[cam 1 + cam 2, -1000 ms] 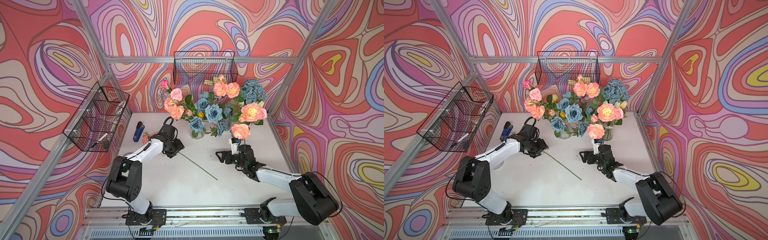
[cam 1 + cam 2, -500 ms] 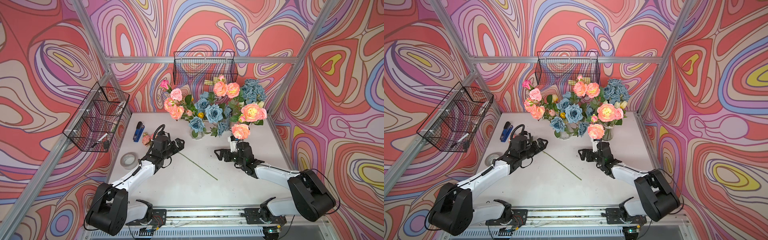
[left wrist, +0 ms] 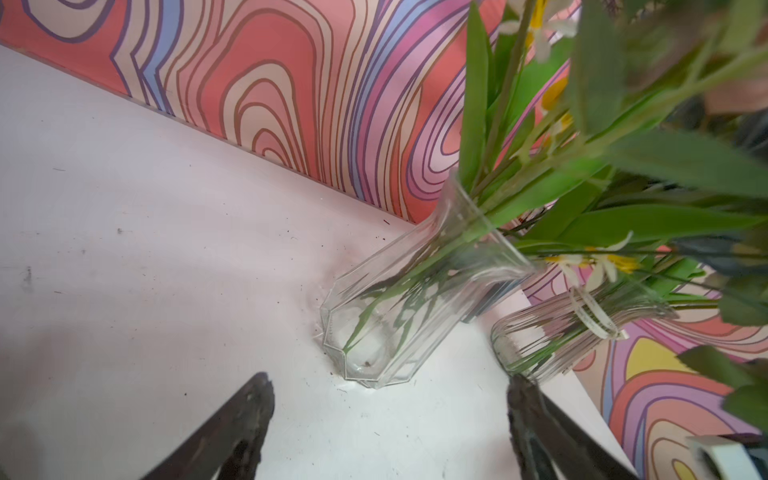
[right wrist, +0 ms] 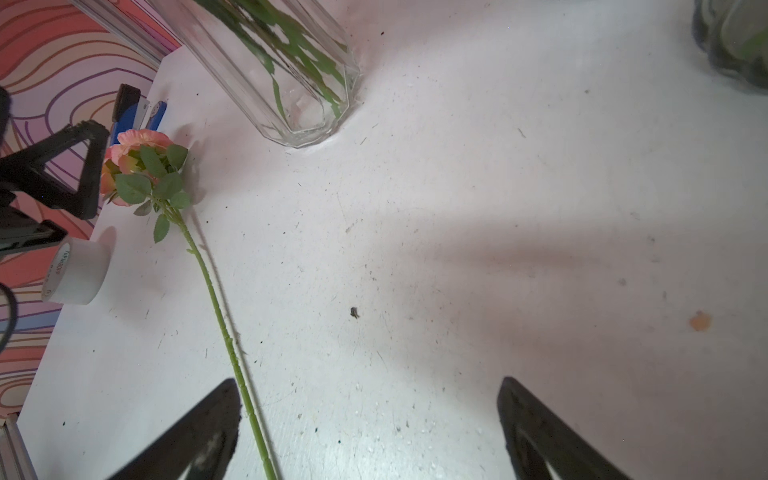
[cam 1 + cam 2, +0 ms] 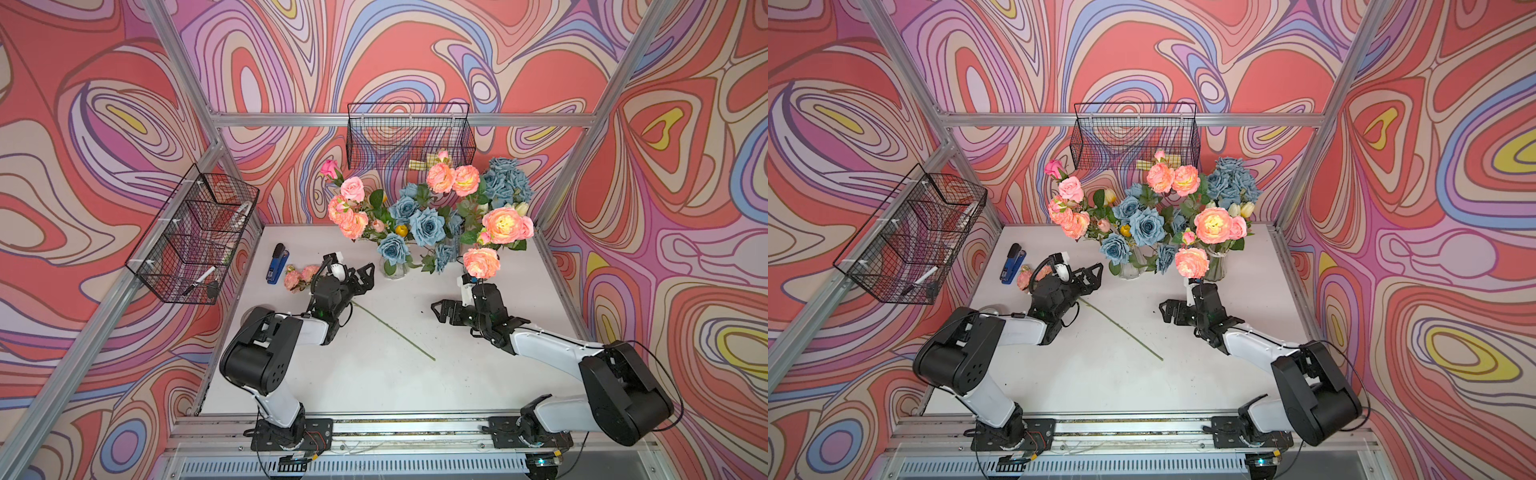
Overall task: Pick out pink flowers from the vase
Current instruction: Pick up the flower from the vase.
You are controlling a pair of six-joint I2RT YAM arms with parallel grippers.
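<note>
The left end effector (image 5: 366, 277) has swung toward the glass vase (image 5: 392, 270), spread wide, empty. The right end effector (image 5: 436, 312) is spread too. The pink flower (image 4: 210, 286) lies on the surface (image 5: 374, 382), bloom by the blue stapler (image 5: 277, 264), stem slanting frontward.

The faceted vase (image 3: 386, 316) is clear, glossy glass. The tabletop (image 4: 457, 249) is matt white, scuffed and gritty. The wire basket (image 5: 409, 133) is thin black metal mesh. The frame rail (image 5: 291, 119) looks like brushed aluminium. The pink flower (image 4: 139, 141) has matt, cloth-like petals.
</note>
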